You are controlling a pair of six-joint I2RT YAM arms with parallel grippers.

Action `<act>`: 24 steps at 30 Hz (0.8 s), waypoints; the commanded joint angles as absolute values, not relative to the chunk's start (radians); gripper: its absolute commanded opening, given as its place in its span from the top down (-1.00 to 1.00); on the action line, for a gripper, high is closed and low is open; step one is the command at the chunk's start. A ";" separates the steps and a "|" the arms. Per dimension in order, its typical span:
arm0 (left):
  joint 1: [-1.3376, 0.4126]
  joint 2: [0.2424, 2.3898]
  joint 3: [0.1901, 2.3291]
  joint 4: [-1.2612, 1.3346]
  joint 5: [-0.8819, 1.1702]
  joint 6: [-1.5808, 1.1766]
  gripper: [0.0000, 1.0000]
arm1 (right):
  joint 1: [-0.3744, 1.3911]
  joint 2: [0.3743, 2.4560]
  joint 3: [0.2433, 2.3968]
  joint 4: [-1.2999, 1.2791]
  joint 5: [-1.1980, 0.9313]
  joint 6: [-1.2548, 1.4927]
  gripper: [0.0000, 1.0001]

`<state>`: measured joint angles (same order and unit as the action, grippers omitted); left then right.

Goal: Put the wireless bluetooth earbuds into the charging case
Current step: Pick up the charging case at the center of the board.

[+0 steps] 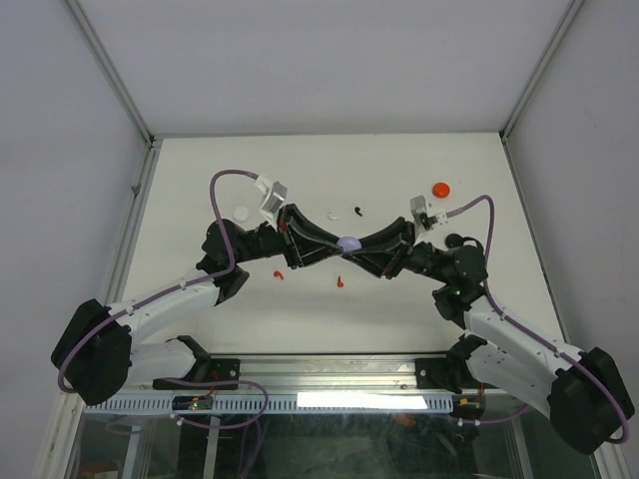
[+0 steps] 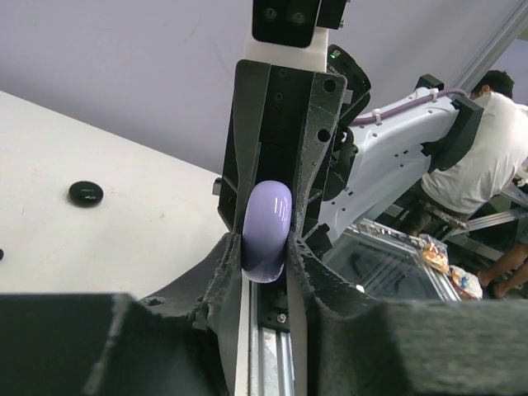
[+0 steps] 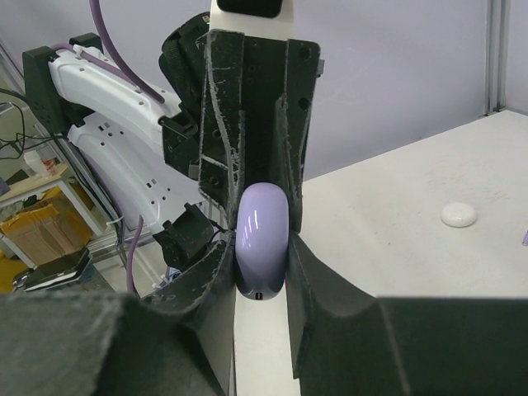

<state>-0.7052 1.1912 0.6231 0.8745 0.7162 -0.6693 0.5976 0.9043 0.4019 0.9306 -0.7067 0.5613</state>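
Charging case (image 1: 349,242), lilac, looks closed, clamped between the jaws of the left gripper (image 2: 264,266) and right gripper (image 3: 262,276) at opposite ends. Earbuds (image 1: 341,280) lie loose near the jaws. Next, likely: prise it open.

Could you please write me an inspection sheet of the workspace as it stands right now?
Surface: white table, no spills seen.
Job's things: lilac case clamped between both arms; white earbud, black earbud and two red earbuds lie loose on the table; lilac earbuds not seen.
Clutter: red case, white case and black case, each lying apart.
Grippers: left gripper and right gripper are both shut on the lilac case, from opposite sides.
Cables: a purple cable loops along each arm.
Surroundings: white enclosure walls; a person in a white shirt beyond the table.
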 commanded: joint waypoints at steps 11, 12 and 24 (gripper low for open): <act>-0.711 1.101 0.776 0.479 0.779 -0.387 1.00 | 0.603 0.812 0.528 0.553 -0.749 0.442 0.68; -0.711 1.088 0.795 0.405 0.769 -0.346 1.00 | 0.603 0.800 0.538 0.514 -0.753 0.301 0.42; -0.711 1.132 1.107 -0.259 0.730 0.054 1.00 | 0.603 0.785 0.644 0.293 -0.785 0.135 0.14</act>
<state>-0.7074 1.1103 1.0222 -0.0483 0.7414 -0.1101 0.5983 0.7956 0.5934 0.3309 -0.7666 0.2039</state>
